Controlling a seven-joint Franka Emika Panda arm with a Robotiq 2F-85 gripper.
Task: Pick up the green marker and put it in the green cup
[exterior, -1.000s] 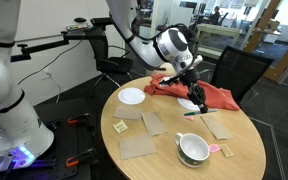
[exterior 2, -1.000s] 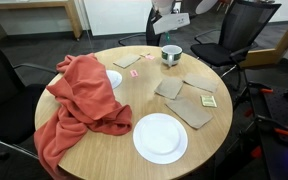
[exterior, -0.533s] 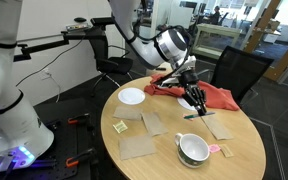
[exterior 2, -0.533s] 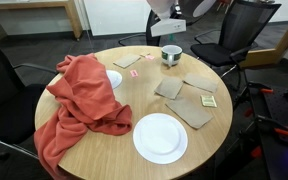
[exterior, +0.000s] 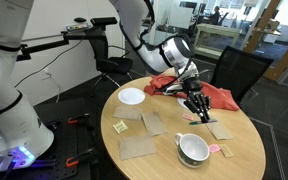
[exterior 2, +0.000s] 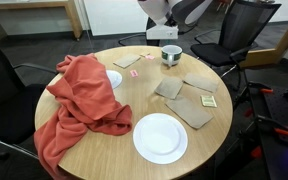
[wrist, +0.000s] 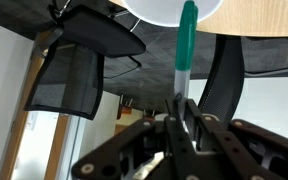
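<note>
My gripper (exterior: 194, 104) hangs above the round wooden table (exterior: 164, 160), shut on the green marker. In the wrist view the green marker (wrist: 186, 40) sticks out from between the jaws (wrist: 184, 108), and its tip reaches the pale round rim of the green cup (wrist: 169, 8). The green cup (exterior: 193, 149) stands upright on the table, below and in front of the gripper. It also shows at the far side of the table in an exterior view (exterior 2: 171, 53), under the arm.
A red cloth (exterior: 212, 94) (exterior 2: 79, 100) lies bunched on the table. A flat white plate (exterior: 131, 96) (exterior 2: 160, 137), several brown squares (exterior: 139, 147) (exterior 2: 194, 108), a yellow-patterned packet (exterior: 119, 126) and a small pink item (exterior: 215, 149) lie around. Black chairs (exterior: 239, 70) stand behind.
The gripper has moved down and slightly towards the cup, still holding the marker. Nothing on the table has moved.
</note>
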